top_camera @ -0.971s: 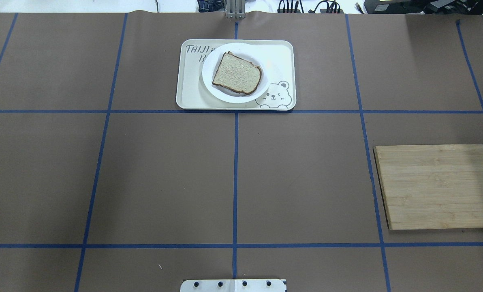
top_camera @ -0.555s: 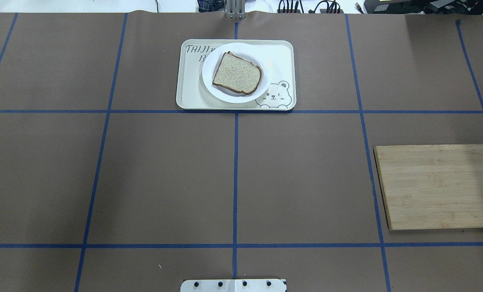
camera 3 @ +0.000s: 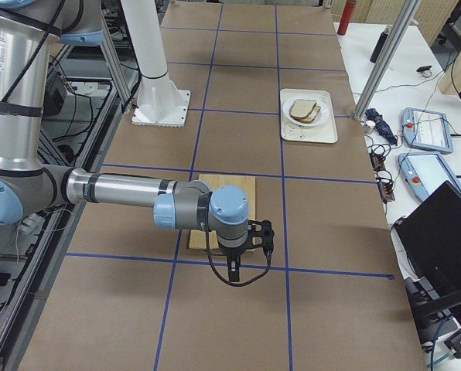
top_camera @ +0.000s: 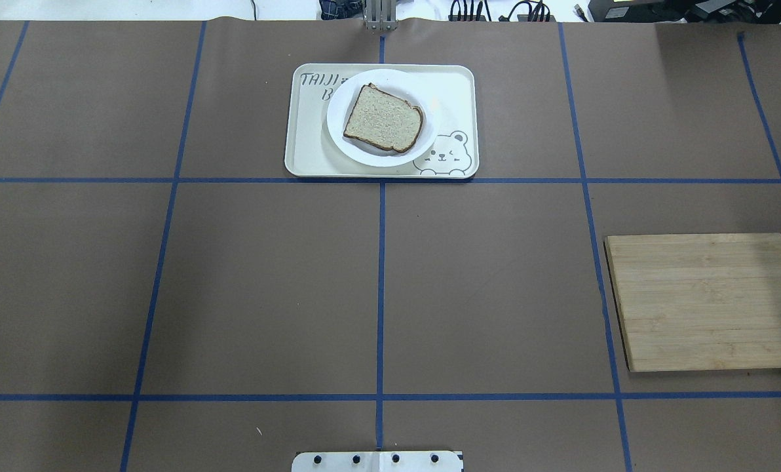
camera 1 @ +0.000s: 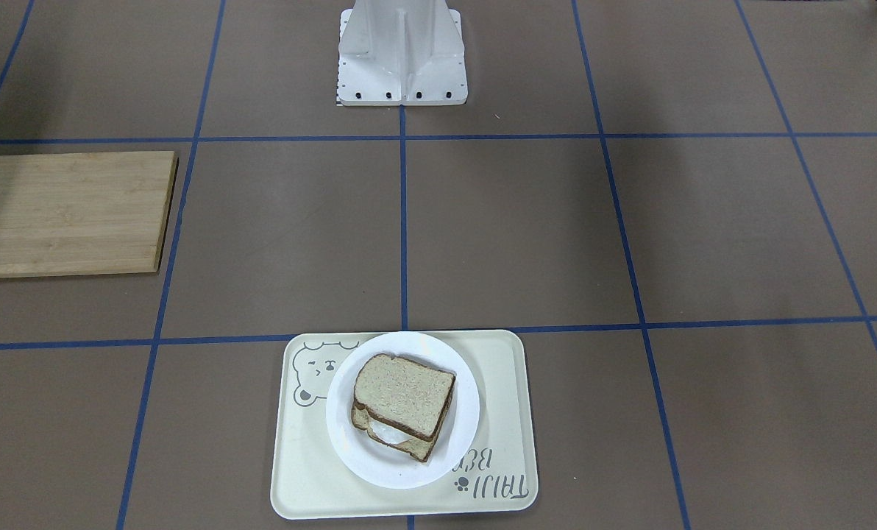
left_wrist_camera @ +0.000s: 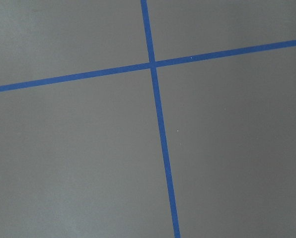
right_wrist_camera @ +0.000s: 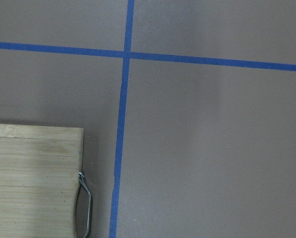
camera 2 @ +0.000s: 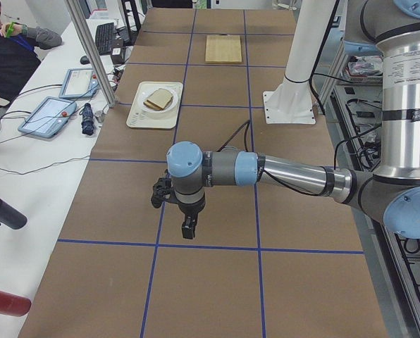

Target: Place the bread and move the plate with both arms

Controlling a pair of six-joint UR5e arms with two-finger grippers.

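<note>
The bread (top_camera: pixel 384 118) lies on top of a second slice with fried egg (camera 1: pixel 391 436) on the round white plate (top_camera: pixel 371 158). The plate sits on a cream bear tray (top_camera: pixel 305 144) at the table's far middle. The bread (camera 1: pixel 405 395), the plate (camera 1: pixel 465 428) and the tray (camera 1: pixel 299 471) also show in the front view. My left gripper (camera 2: pixel 187 232) hangs above bare table far from the plate, seen only in the left side view. My right gripper (camera 3: pixel 232 274) hangs near the cutting board, seen only in the right side view. I cannot tell whether either is open or shut.
A bamboo cutting board (top_camera: pixel 705 301) with a metal handle (right_wrist_camera: pixel 84 203) lies on my right side of the table. The white fixed stand (camera 1: pixel 402 51) rises at the table's near middle. Blue tape lines (left_wrist_camera: pixel 158 114) cross the brown table cover.
</note>
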